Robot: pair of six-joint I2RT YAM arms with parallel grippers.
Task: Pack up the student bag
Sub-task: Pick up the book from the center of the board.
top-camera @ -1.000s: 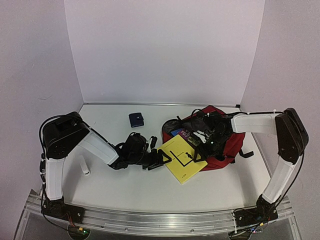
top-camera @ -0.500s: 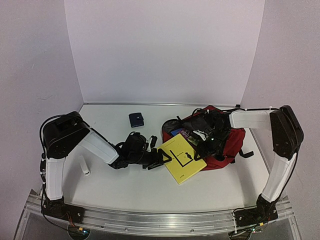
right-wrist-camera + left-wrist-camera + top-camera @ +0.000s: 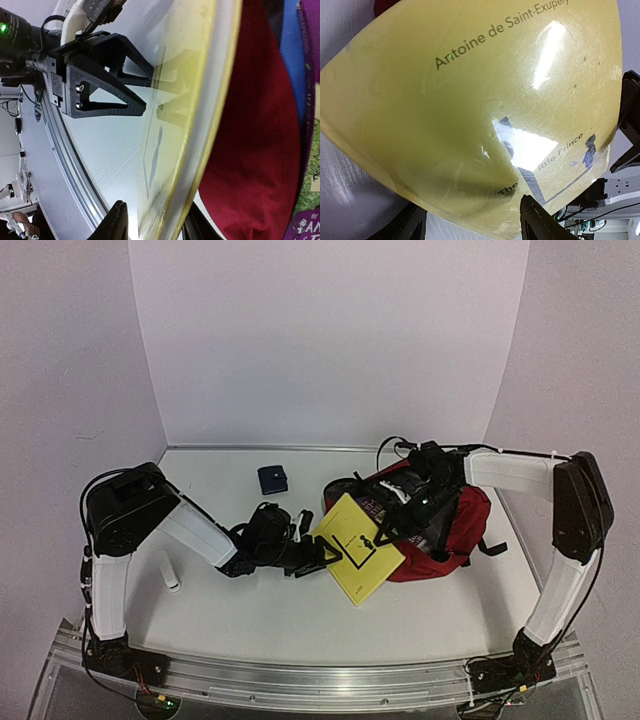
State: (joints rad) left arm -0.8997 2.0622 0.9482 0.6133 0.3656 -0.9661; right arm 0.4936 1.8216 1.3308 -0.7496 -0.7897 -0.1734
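Mostly yellow book point(image 3: 470, 115), edges cropped.

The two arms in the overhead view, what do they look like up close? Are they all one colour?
No. Each arm has white tube-like links joined by bulky black joint housings, with thin black cables running along them. The left gripper and right gripper are black, with angular open-frame fingers fixed by small silver screws. A green light glows on the left arm's wrist. Both bases sit on a silver rail.

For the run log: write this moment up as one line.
left fingers: part open around yellow book edge | right fingers: straddling its far edge | book: tilted at red bag mouth, not inside
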